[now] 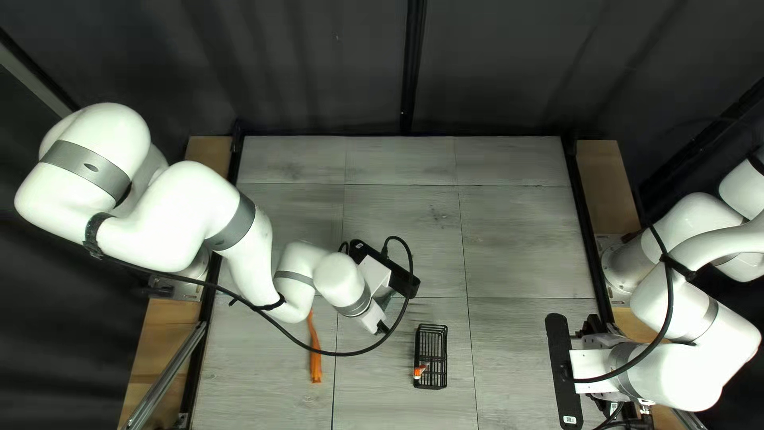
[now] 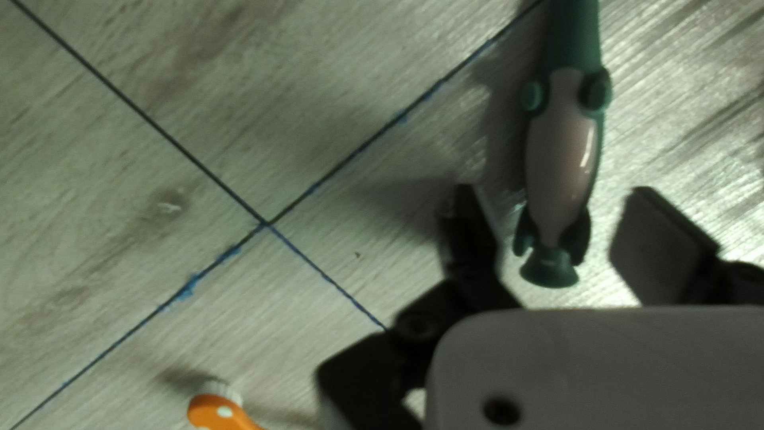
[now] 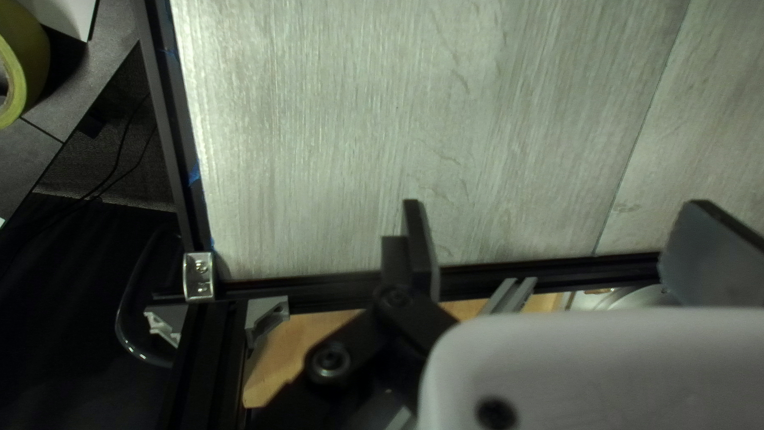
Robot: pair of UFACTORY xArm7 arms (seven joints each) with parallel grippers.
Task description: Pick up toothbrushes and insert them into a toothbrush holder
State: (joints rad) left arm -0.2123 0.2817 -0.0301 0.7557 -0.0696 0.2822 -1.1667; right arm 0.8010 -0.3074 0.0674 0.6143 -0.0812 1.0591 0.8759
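Nearest, by the table's near edge, the right gripper (image 3: 555,203) stands wide open, empty. With 12 at the table's far edge, the black wire-mesh holder (image 1: 430,358) sits at 5 o'clock from the left gripper (image 2: 555,191), an orange-and-white piece (image 1: 419,371) in it; the slim orange plastic toothbrush (image 1: 315,358) lies between 7 and 8. Farther, the green-and-pale, animal-shaped toothbrush (image 2: 560,159) lies between the left gripper's widely parted fingers, ungripped, running toward their 12. Best centre on its rounder body, close evenly, lift straight, then upend it above the holder.
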